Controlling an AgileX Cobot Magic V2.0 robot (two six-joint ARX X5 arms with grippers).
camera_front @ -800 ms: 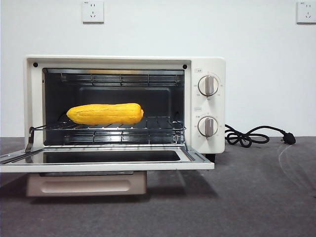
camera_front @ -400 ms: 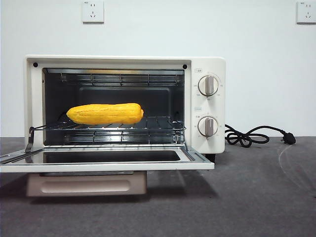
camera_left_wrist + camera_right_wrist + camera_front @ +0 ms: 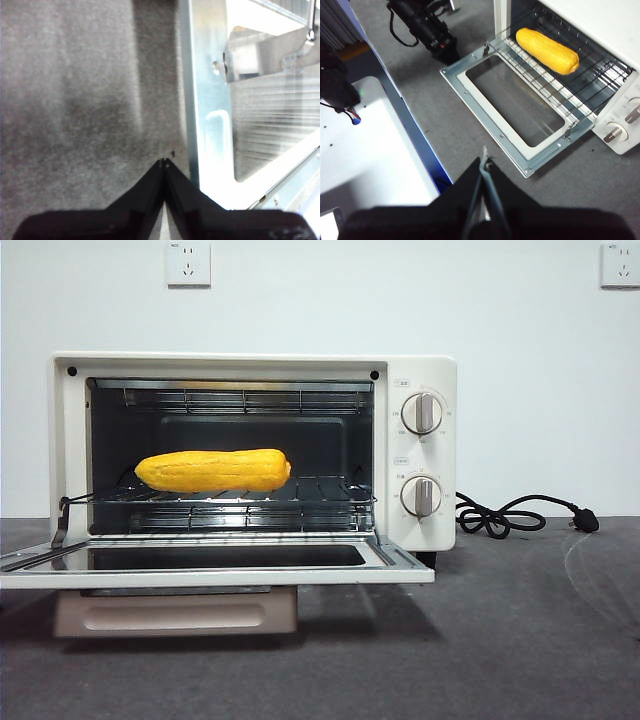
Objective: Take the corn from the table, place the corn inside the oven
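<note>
The yellow-orange corn [image 3: 213,471] lies lengthwise on the wire rack [image 3: 320,495] inside the cream-white oven [image 3: 425,370], toward the left of the cavity; it also shows in the right wrist view [image 3: 547,50]. The oven door [image 3: 400,575] hangs fully open and flat. My left gripper [image 3: 164,162] is shut and empty, over the table [image 3: 75,100] just beside the door's metal frame [image 3: 210,100]. My right gripper [image 3: 484,157] is shut and empty, high above the table in front of the door. No arm appears in the front view.
A black cord and plug [image 3: 510,515] lie on the dark grey table [image 3: 520,640] to the right of the oven. The left arm [image 3: 427,30] shows dark near the door's corner. A white and blue base [image 3: 370,150] borders the table.
</note>
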